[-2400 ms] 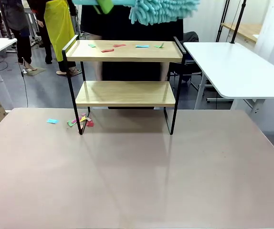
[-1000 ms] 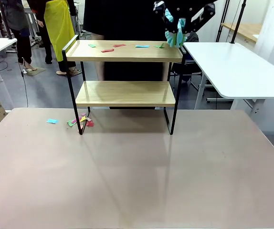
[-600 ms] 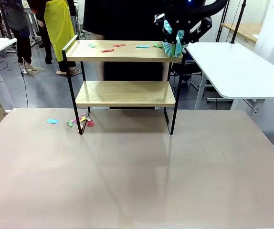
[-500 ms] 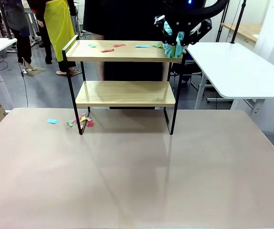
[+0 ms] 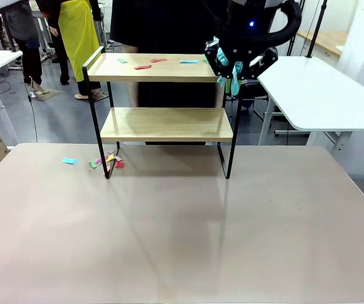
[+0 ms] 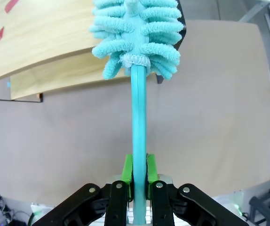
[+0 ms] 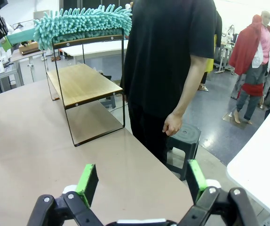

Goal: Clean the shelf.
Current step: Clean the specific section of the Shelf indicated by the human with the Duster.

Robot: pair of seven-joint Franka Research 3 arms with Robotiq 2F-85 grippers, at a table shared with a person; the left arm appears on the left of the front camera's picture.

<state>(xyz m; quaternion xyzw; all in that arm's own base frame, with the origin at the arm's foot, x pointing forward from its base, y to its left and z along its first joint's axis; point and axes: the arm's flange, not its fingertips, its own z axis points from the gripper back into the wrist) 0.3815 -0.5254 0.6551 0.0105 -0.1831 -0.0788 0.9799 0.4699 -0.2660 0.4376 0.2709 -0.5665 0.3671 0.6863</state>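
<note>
The shelf (image 5: 169,123) stands at the far middle of the table, two wooden boards in a black frame. Small red, blue and green paper scraps (image 5: 143,66) lie on its top board. My left gripper (image 5: 235,62) hangs at the top board's right end, shut on the handle of a teal fluffy duster (image 5: 233,77). In the left wrist view my left gripper (image 6: 138,176) clamps the duster's handle, and the duster head (image 6: 137,33) lies on the top board's (image 6: 41,42) corner. My right gripper (image 7: 142,180) is open, far from the shelf (image 7: 81,82), seeing the duster (image 7: 78,23) on top.
More paper scraps (image 5: 106,160) lie on the table by the shelf's left leg, one blue piece (image 5: 69,161) farther left. A person in black (image 7: 172,61) stands behind the shelf, with a stool (image 7: 184,141) beside them. A white table (image 5: 315,88) stands at the right.
My left gripper has come down with the duster from above the shelf to the right end of the top board. The scraps have not moved.
</note>
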